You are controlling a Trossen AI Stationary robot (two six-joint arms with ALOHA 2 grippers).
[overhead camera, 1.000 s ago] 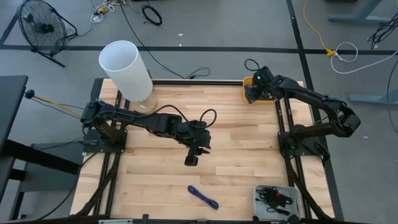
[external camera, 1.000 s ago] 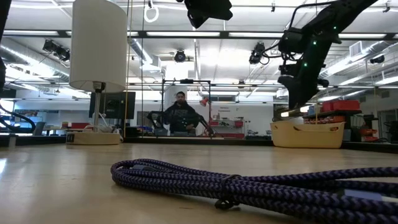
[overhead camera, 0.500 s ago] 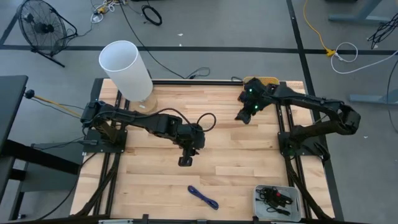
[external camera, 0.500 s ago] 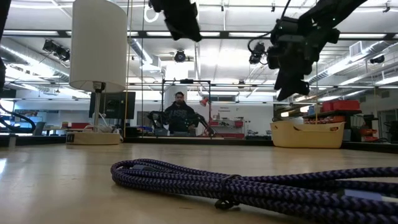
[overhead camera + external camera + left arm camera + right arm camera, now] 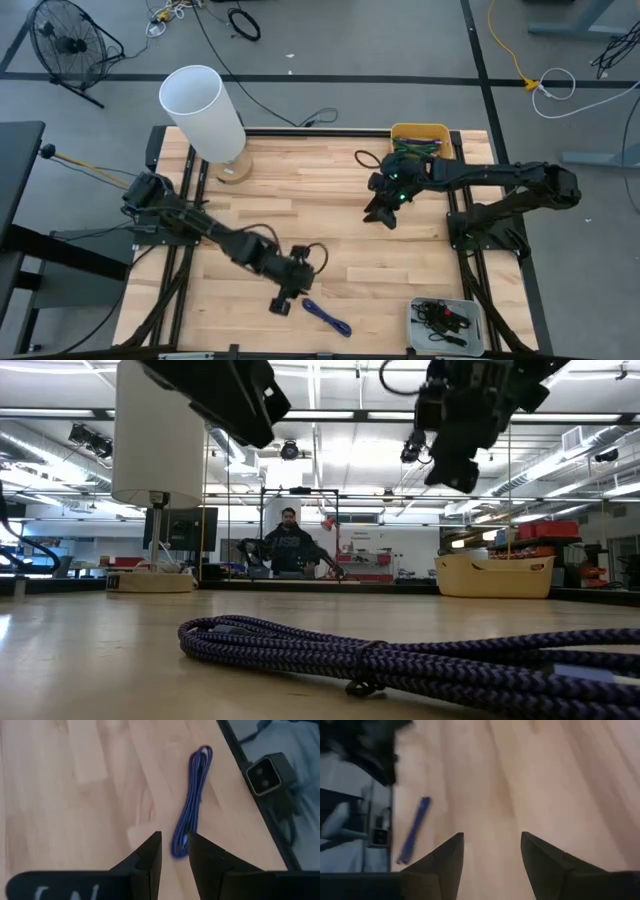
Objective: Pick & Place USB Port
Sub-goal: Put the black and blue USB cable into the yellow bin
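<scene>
Now left gripper [image 5: 281,304] swung down, nearly closed, empty, just beside purple cable [image 5: 327,318]. Right gripper [image 5: 381,214] open, empty, moved off yellow bin [image 5: 420,132]. Grab looked close.

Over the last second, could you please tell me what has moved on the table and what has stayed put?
The left gripper swept from mid-table toward the front edge and now hangs beside the purple cable, fingers slightly apart, holding nothing. The right gripper left the yellow bin at the back and swung toward mid-table, open and empty. The cable, the white lamp and the parts tray have not moved.
</scene>
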